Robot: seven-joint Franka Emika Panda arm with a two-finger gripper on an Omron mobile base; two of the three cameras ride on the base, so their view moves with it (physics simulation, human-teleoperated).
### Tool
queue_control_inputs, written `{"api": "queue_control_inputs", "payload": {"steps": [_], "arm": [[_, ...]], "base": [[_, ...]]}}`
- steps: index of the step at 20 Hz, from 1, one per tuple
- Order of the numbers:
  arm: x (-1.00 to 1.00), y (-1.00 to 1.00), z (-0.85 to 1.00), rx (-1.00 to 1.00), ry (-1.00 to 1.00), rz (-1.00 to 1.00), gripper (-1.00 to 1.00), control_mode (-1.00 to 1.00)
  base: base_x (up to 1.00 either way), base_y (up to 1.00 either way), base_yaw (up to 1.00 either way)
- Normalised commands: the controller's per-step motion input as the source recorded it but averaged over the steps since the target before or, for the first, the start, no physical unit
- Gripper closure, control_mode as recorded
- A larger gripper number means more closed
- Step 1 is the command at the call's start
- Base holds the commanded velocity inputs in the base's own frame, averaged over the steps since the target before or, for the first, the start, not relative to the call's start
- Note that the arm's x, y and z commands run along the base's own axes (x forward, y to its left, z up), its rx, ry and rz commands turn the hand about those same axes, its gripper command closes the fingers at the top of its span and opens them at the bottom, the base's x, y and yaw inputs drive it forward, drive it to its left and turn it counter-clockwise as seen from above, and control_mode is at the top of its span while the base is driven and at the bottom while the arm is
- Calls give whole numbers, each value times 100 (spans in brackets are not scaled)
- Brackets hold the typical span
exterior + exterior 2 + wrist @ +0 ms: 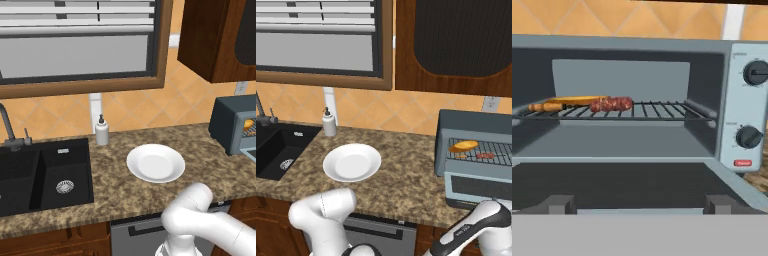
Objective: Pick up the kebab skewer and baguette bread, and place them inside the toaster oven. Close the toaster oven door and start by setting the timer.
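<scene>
1. The toaster oven (637, 100) stands directly ahead of the gripper, its cavity open and facing the hand camera. Judged from this, both foods are loaded and closing the door comes next.
2. The toaster oven door (612, 185) lies folded down flat, just below and in front of the gripper. That low approach suits a lift from beneath the door's free edge.
3. The kebab skewer (612, 104) rests on the wire rack (662, 111), ahead of the gripper and left of centre: dark reddish meat chunks on a tan stick that runs out to the left.
4. The baguette bread (463, 146) lies on the same rack, behind the skewer, a golden-orange oval loaf.
5. Two black knobs (757, 73) sit on the grey panel, ahead and to the right of the gripper; one should be the timer.
6. The gripper's fingers are spread.
7. The white plate (155, 163) sits bare on the granite counter (115, 185).
</scene>
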Motion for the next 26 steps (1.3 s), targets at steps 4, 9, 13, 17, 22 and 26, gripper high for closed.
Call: {"api": "queue_control_inputs", "payload": {"steps": [4, 9, 13, 17, 22, 26], "arm": [[-67, 21, -45, 0, 0, 0, -100, -100], [-9, 22, -26, 0, 0, 0, -100, -100], [0, 25, -24, 0, 0, 0, -100, -100], [0, 7, -26, 0, 0, 0, -100, -100], [0, 0, -14, 0, 0, 0, -100, -100], [0, 0, 0, 0, 4, 0, -100, -100]], "base": [[0, 0, 0], [0, 0, 0], [0, 0, 0], [0, 0, 0], [0, 0, 0], [0, 0, 0]]}}
